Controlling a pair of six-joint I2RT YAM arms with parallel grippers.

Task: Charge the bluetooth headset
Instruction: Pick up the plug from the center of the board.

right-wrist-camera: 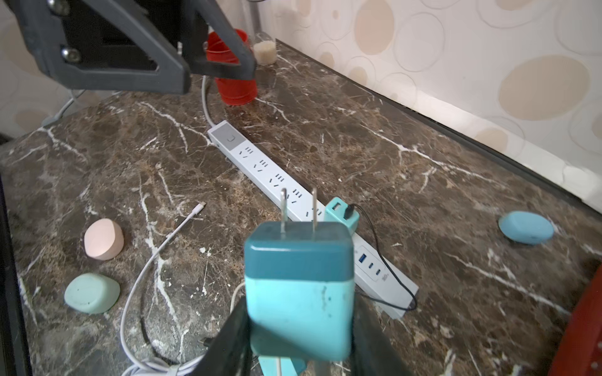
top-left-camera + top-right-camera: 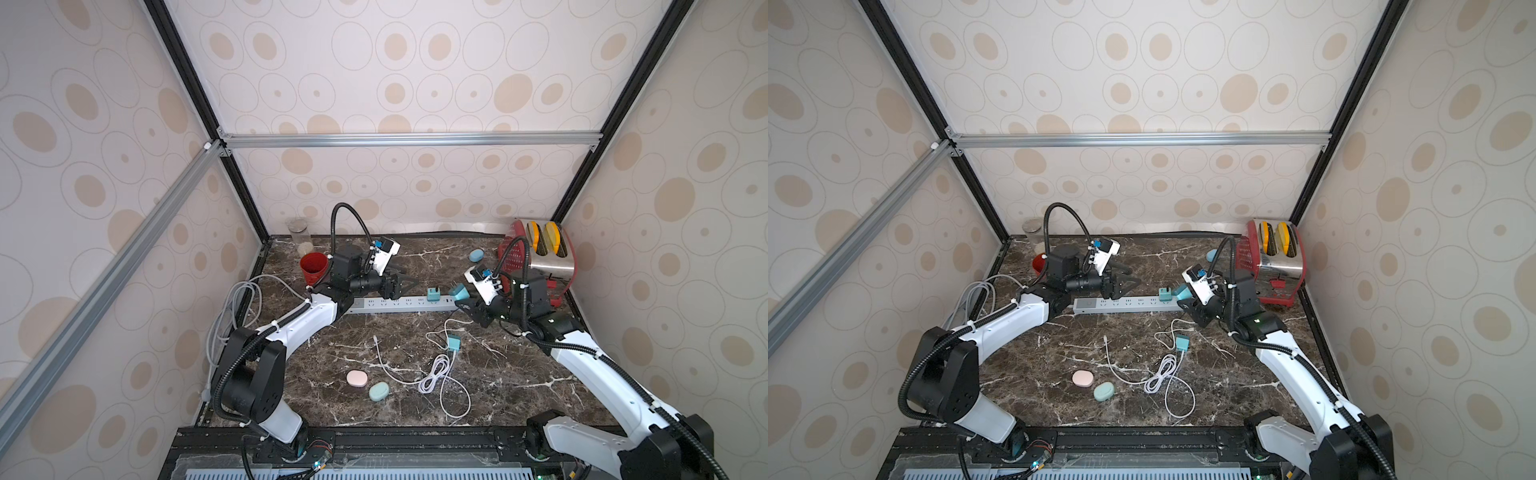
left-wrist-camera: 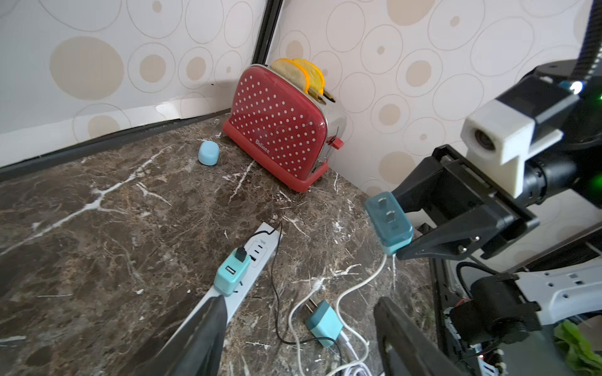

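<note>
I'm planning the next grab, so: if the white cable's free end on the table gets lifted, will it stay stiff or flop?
Probably floppy: the white cable lies in loose curves and a bundled coil. Lifting its connector tip would likely drag slack first. It looks thin, so probably light.

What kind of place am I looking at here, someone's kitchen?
Probably a test booth dressed up as a kitchen counter, not a real home: wallpapered panels fixed to a bare metal frame, a toaster on a marble-look tabletop, and two robot arms mounted at its edge.
</note>
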